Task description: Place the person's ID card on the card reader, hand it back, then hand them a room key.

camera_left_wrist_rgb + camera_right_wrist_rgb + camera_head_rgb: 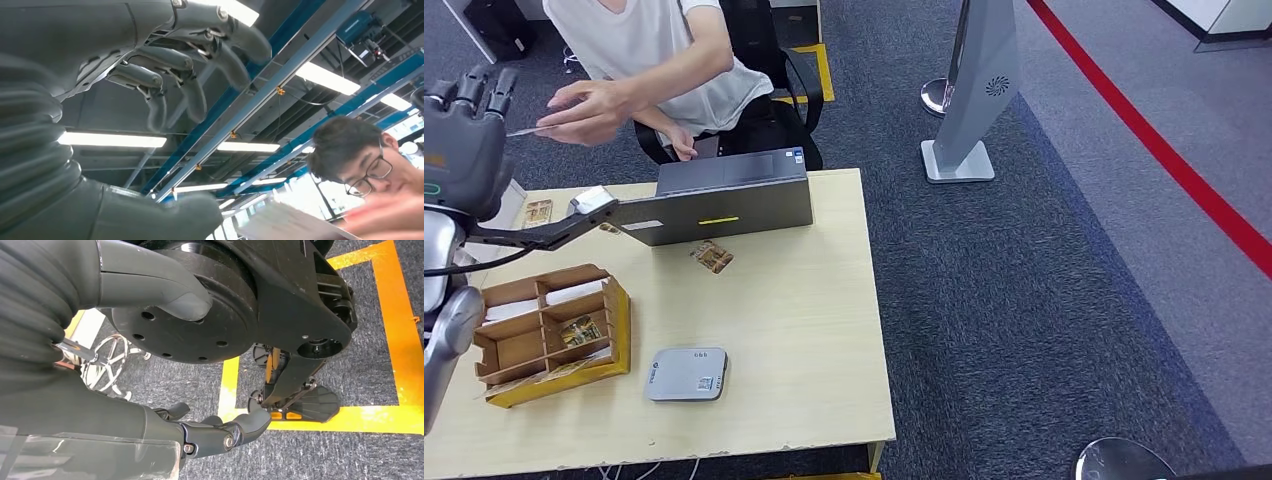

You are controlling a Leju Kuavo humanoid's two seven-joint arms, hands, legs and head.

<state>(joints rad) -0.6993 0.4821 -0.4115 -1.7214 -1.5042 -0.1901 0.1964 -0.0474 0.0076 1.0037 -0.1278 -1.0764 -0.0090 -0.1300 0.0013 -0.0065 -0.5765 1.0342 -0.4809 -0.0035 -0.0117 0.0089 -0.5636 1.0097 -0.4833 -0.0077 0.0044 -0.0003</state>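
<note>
Grey carpet surrounds the wooden desk (804, 330), where the card reader (687, 374) lies beside a cardboard organizer (549, 335). Raised left hand (462, 135) has spread, empty fingers (200, 95); a person's hand (589, 110) holds the ID card (527, 130) just beside it. Right hand (150, 420) hangs loosely open, empty.

Left hand (462, 130) cut by left edge. Card (287, 222) blurred, cropped at frame edge in left wrist view; print unreadable. Person (659, 60) cut off at far edge. Organizer (549, 335) contents too small to identify.
</note>
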